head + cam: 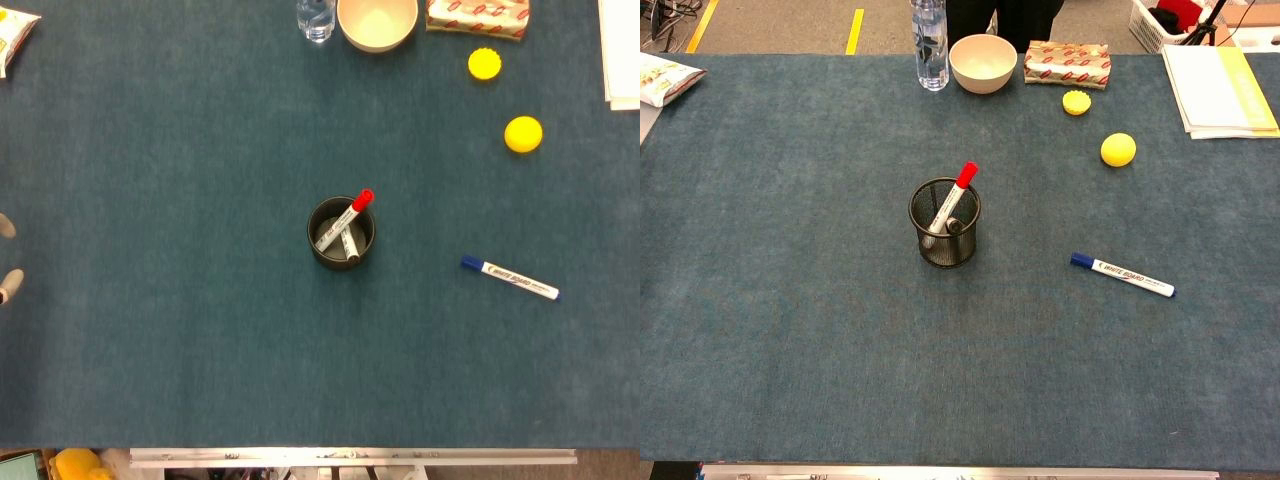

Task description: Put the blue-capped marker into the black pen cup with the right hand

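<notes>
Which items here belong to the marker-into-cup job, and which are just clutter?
Job: blue-capped marker, lying flat; black pen cup.
Clutter: red-capped marker and a dark-capped marker in the cup, bowl, water bottle, yellow ball.

Blue-capped marker [509, 279] flat, right of pen cup [341, 232]

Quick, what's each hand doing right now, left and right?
Left hand: only fingertips show at the head view's left edge; open or closed cannot be told.
Right hand: not in either view.
</notes>
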{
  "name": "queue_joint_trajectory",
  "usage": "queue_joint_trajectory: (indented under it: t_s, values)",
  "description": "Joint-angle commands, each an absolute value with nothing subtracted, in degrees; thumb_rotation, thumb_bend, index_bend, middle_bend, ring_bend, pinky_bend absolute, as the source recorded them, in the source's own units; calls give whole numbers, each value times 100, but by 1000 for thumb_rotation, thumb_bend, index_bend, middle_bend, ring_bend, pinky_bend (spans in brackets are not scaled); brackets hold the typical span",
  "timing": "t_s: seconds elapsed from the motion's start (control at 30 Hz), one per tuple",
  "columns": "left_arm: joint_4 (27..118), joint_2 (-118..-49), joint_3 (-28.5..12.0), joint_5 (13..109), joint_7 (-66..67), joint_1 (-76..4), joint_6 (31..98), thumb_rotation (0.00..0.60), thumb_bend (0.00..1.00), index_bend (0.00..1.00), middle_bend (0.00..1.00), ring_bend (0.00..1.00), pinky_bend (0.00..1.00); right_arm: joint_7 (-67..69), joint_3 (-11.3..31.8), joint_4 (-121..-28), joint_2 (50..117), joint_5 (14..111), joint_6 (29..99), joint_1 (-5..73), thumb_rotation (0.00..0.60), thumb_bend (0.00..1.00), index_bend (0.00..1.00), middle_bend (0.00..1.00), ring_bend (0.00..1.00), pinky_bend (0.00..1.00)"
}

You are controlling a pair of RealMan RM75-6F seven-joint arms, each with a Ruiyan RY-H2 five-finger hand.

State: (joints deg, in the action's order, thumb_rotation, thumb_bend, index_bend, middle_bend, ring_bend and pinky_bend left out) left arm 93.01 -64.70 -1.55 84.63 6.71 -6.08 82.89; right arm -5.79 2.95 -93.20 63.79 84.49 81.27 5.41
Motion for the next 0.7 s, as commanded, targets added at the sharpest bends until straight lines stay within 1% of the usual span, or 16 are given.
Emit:
queue_joint_trajectory:
  t_s: [0.03,0.33,0.7]
  values:
    - [9333,-6450,-151,8471,681,-576,8342,600,154,457,362,272,437,-579,285,-9298,6405,8459,8081,568,600,143,358,248,156,246]
    - [9384,-6379,-162,8375,672,-533,8344,600,154,457,362,272,439,-576,237,-9419,6497,8325,7876,608,600,143,358,248,156,246]
    - [9375,-6379,-134,8399,646,-554,8269,600,153,457,362,272,440,-923,216,-9895,6775,8138,8082,448,600,143,358,248,156,246]
